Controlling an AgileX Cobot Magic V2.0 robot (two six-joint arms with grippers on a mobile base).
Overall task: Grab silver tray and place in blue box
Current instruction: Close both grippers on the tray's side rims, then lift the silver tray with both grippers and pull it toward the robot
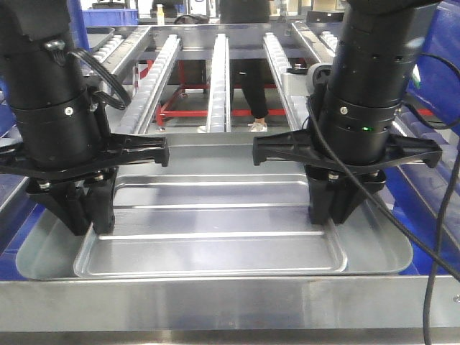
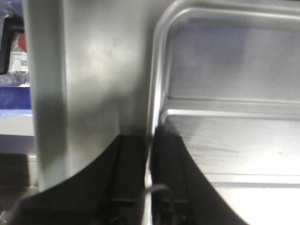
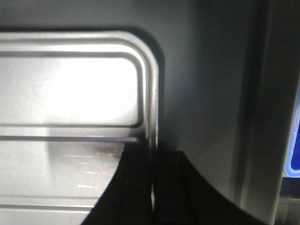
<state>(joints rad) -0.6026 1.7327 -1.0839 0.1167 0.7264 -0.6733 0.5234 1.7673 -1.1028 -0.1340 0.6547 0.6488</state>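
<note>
Now the silver tray [image 1: 215, 241] lies nested in a wider grey tray [image 1: 392, 251]. The left end effector [image 1: 92, 219] pinches its left rim and the right end effector [image 1: 332, 212] its right rim. Roller rails [image 1: 218, 72] and a person's legs [image 1: 253, 93] stand behind, and a steel ledge [image 1: 215, 302] crosses the front.

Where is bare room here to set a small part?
Bare: the floor of the silver tray between the left tool and the right tool, and the back strip of the grey tray. Crowded: the silver tray's side rims, each clamped by a tool.
</note>
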